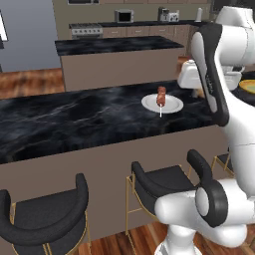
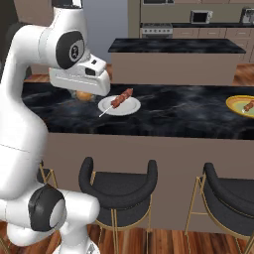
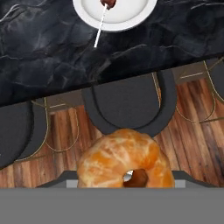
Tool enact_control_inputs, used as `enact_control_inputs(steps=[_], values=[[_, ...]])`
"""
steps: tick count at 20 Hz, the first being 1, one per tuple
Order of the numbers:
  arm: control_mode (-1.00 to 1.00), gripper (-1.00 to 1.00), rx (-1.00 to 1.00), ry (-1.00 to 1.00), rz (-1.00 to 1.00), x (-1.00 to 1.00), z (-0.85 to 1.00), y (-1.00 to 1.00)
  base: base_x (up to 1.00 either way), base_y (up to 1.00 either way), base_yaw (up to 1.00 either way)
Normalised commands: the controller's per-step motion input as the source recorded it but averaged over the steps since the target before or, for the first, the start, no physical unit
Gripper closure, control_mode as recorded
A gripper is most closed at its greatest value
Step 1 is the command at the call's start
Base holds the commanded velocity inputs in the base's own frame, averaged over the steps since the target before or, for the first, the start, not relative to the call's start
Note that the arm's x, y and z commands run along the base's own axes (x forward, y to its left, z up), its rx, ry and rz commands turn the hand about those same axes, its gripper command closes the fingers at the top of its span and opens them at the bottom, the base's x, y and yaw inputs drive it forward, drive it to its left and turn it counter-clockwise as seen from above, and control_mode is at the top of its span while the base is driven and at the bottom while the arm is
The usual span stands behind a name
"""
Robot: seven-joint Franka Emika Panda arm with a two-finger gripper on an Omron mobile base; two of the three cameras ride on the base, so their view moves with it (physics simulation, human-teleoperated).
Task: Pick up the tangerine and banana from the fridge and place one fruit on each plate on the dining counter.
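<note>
The tangerine (image 3: 122, 159) sits large and orange at the bottom of the hand view, with my gripper (image 3: 124, 177) shut on it; its fingertips are hidden behind the fruit. From the right base view the tangerine (image 2: 84, 95) peeks out under the hand, just left of the white plate (image 2: 130, 107). That plate (image 1: 174, 105) (image 3: 131, 13) lies on the black marbled dining counter (image 1: 74, 119) and carries a meat skewer (image 1: 161, 95). The yellow plate (image 2: 237, 103) lies at the counter's far right, also with a skewer on it. The banana and the fridge are out of view.
Black bar stools (image 1: 159, 182) (image 2: 119, 186) (image 3: 127, 103) with thin gold legs stand along the counter's near side. A second black-topped island (image 1: 117, 46) stands behind, and a back wall with stove and microwave beyond it. The floor is wood.
</note>
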Motion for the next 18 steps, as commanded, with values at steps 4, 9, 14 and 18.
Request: enact_control_inputs(steps=[4,9,14,18], values=[[-1.00,1.00,0.00,0.11,-0.04,0.93,-0.37,-0.06,0.00,0.00,0.00],[-1.00,1.00,0.00,0.02,-0.01,0.83,-0.45,-0.18,0.00,0.00,0.00],[-1.00,1.00,0.00,0.00,0.00,0.68,-0.42,-0.15,0.00,0.00,0.00],[-1.00,1.00,0.00,0.00,0.00,0.72,-0.35,-0.12,0.00,0.00,0.00]])
